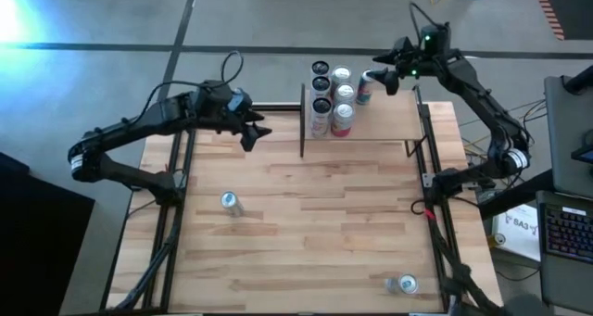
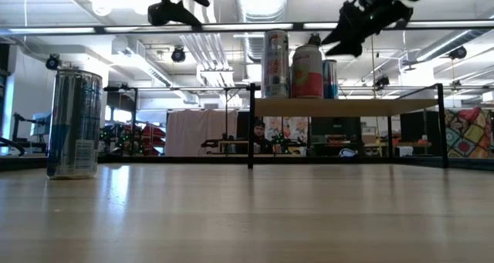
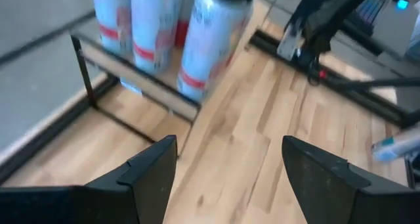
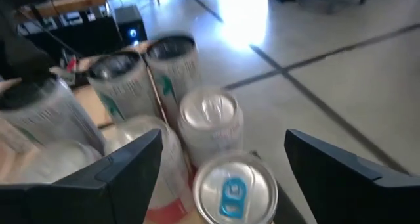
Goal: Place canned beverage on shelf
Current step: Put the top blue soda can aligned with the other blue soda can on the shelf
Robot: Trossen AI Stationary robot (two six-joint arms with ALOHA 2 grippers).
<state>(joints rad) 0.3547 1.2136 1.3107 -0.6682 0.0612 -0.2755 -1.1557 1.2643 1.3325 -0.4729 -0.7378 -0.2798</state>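
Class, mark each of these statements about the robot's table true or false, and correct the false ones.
1. Cans stand together on the shelf. True.
2. The right hand is clamped on a can. False: its fingers are spread and hold nothing, just above the blue-tab can.
3. Two cans stand on the tabletop off the shelf. True: one can on the left side, another near the right front edge.
4. The left hand holds a can. False: it is open and empty, up off the table left of the shelf.
5. The shelf cans lie on their sides. False: they stand upright.
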